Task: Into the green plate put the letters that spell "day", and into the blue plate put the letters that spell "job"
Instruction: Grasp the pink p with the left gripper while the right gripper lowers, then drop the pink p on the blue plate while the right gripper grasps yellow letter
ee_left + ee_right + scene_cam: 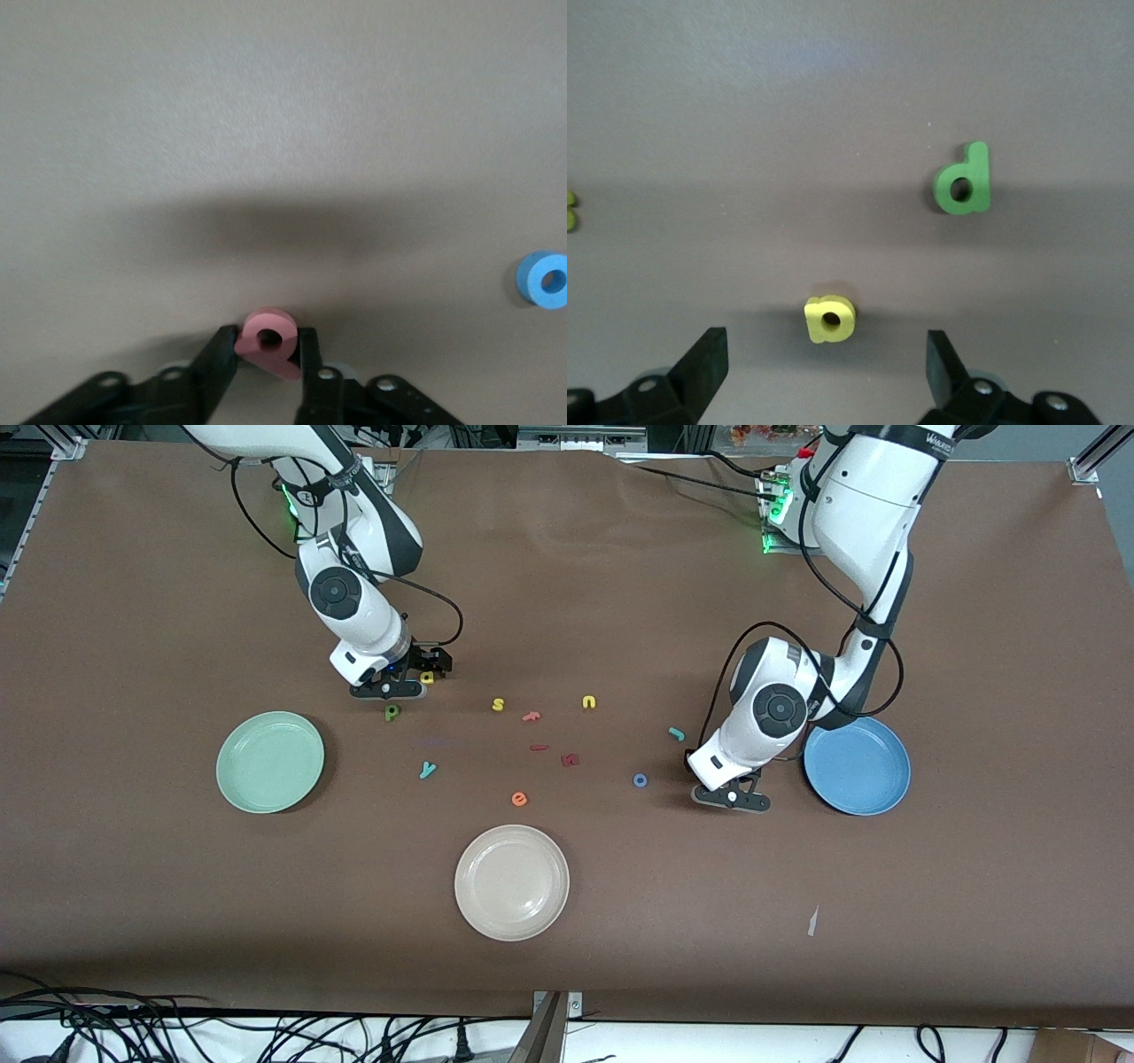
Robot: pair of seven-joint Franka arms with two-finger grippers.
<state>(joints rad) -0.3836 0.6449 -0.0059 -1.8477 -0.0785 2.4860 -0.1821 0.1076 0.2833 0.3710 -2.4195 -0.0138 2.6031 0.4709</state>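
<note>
My left gripper [268, 347] is low over the table beside the blue plate [858, 766], shut on the coral-pink "b" [264, 329]; both fingers press its sides. The blue "o" [640, 780] [542, 280] lies close by, and the teal "j" [676, 733] lies farther from the front camera. My right gripper [825, 356] hangs open, with the yellow "a" [829, 319] [427, 677] just off its fingertips and untouched. The dark green "d" [963, 181] [392, 711] lies next to it. The teal "y" [428, 770] lies nearer the camera. The green plate [270, 762] holds nothing.
A cream-white plate [512, 881] sits nearest the front camera. Mid-table lie a yellow "s" [498, 705], a yellow "u" [589, 702], an orange "e" [519, 799], a pink letter [532, 716] and two dark red letters [570, 760].
</note>
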